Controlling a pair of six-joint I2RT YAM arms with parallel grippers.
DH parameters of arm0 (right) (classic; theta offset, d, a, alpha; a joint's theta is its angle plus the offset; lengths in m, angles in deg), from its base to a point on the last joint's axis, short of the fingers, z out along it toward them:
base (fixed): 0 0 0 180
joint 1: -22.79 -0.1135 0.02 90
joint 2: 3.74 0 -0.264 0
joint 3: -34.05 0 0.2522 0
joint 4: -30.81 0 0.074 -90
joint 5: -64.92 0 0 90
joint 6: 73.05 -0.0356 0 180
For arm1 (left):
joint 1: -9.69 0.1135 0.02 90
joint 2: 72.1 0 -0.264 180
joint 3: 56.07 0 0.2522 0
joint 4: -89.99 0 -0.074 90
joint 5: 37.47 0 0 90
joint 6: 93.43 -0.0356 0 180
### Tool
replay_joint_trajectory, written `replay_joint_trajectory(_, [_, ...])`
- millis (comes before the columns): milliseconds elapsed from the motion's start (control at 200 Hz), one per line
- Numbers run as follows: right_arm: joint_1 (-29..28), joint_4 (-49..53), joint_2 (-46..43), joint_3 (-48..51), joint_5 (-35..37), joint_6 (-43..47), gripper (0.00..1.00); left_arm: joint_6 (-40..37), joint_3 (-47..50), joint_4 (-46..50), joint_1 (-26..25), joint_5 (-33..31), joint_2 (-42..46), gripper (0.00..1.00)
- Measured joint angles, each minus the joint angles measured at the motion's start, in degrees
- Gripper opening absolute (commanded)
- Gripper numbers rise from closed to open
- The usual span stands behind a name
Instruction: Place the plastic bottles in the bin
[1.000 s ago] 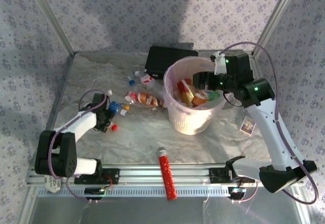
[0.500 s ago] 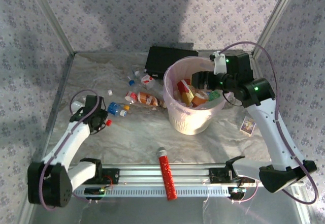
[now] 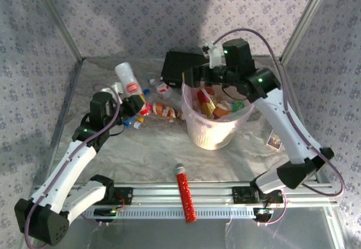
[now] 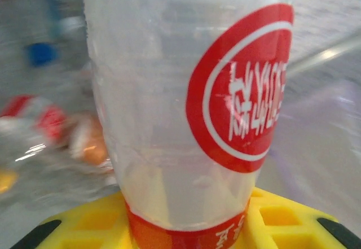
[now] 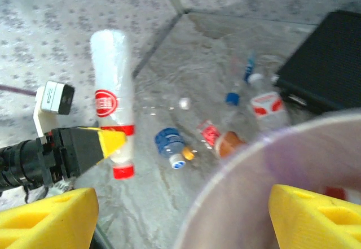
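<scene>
My left gripper [image 3: 131, 98] is shut on a white plastic bottle [image 3: 128, 79] with a round red label, near its red-capped end, and holds it tilted above the table. In the left wrist view this bottle [image 4: 186, 91] stands between the yellow fingers [image 4: 73, 226]. The right wrist view shows it [image 5: 111, 108] cap down. My right gripper [image 3: 192, 81] hangs open over the back left rim of the bin [image 3: 214, 131], nothing between its fingers [image 5: 45, 218]. Several packs lie inside the bin. More bottles lie on the table: a blue one [image 5: 169, 142], an orange-red one [image 3: 163, 110], a white-red one [image 5: 265, 105].
A flat black box [image 3: 183, 65] sits behind the bin. A red glitter tube [image 3: 186, 195] lies at the near edge across the rail. A small card [image 3: 274, 140] lies right of the bin. Patterned walls and metal posts close in the table.
My left gripper closed on the white bottle and lifted it off the table, up and towards the back. My right arm swung left across the bin to its back left rim.
</scene>
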Motion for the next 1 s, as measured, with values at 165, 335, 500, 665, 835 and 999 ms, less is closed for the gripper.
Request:
replay_joint_trajectory(165, [-1.4,-1.6,6.8,-5.2,-4.4,-0.8,0.81,-3.4,-2.0,-7.4,-5.0,6.8,-1.2,0.32])
replay_joint_trajectory(335, [-1.9,-4.1,11.9,-6.9,-9.2,-2.4,0.81,-4.9,-2.3,-10.2,-7.7,10.2,-3.4,0.32])
replay_joint_trajectory(500, [-2.0,-7.0,15.3,-8.6,-13.5,-4.4,0.81,-5.4,-2.3,-10.9,-8.9,11.7,-5.0,0.32])
replay_joint_trajectory(665, [-2.0,-9.8,18.4,-11.5,-16.1,-6.4,0.77,-6.0,-2.4,-11.3,-10.1,12.9,-6.4,0.33])
replay_joint_trajectory(835, [-1.9,-10.5,19.8,-13.2,-16.6,-7.7,0.57,-6.2,-2.4,-12.1,-10.6,13.4,-7.6,0.33])
replay_joint_trajectory(999, [-1.8,-10.3,20.0,-13.6,-16.6,-8.0,0.50,-6.6,-2.5,-12.6,-10.6,13.3,-7.6,0.53])
